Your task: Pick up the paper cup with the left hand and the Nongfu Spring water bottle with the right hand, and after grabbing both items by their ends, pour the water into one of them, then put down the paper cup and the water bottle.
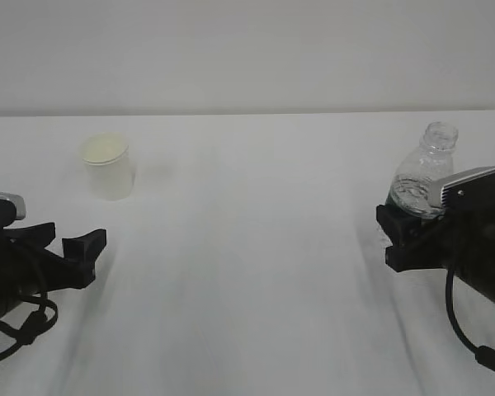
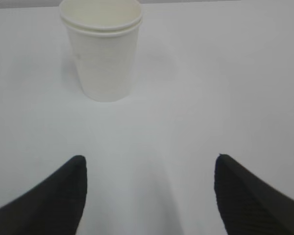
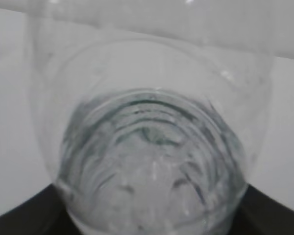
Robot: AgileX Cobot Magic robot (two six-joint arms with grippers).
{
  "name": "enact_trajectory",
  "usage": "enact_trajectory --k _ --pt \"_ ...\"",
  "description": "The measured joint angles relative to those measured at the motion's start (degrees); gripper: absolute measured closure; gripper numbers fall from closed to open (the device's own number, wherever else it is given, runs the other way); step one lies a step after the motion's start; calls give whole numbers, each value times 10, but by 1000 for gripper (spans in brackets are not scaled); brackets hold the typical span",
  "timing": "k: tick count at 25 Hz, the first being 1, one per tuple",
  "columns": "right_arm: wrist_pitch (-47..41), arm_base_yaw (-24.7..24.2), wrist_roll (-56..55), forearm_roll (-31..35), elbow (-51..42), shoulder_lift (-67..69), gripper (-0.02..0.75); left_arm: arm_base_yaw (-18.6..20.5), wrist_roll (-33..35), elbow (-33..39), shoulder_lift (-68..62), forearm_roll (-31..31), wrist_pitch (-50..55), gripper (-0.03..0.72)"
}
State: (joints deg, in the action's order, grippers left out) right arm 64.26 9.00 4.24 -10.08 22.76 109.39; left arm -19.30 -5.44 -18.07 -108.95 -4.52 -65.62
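My right black gripper [image 1: 400, 239] is clamped around the lower body of the small clear ribbed plastic bottle [image 1: 423, 175], uncapped neck up. My left black gripper [image 1: 66, 247] stands spread open and empty, short of the small white paper cup [image 1: 108, 166] upright on the white table [image 1: 256, 247], well left of the bottle.

table [image 1: 256, 272]: white, matte, fills lower two thirds of the exterior view, runs edge to edge from 9 to 3 o'clock
table far edge: straight, near level line well above centre, slightly darker seam
wall [image 1: 247, 49]: plain off-white, no marks, from 10 through 12 to 2 o'clock
light: soft, even, diffuse; faint grey shadows on the tabletop toward 5 and 7 o'clock
wrist views: same white tabletop as backdrop
floor, windows: cannot tell
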Motion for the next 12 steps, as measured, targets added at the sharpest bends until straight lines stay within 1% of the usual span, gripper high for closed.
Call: enact_trajectory --k 9,12 --pt "-5 0 1 -6 -2 -27 280 0 -1 -51 -44 0 0 102" --pt "-10 0 1 -10 -2 -36 280 10 -1 -65 -54 3 0 102"
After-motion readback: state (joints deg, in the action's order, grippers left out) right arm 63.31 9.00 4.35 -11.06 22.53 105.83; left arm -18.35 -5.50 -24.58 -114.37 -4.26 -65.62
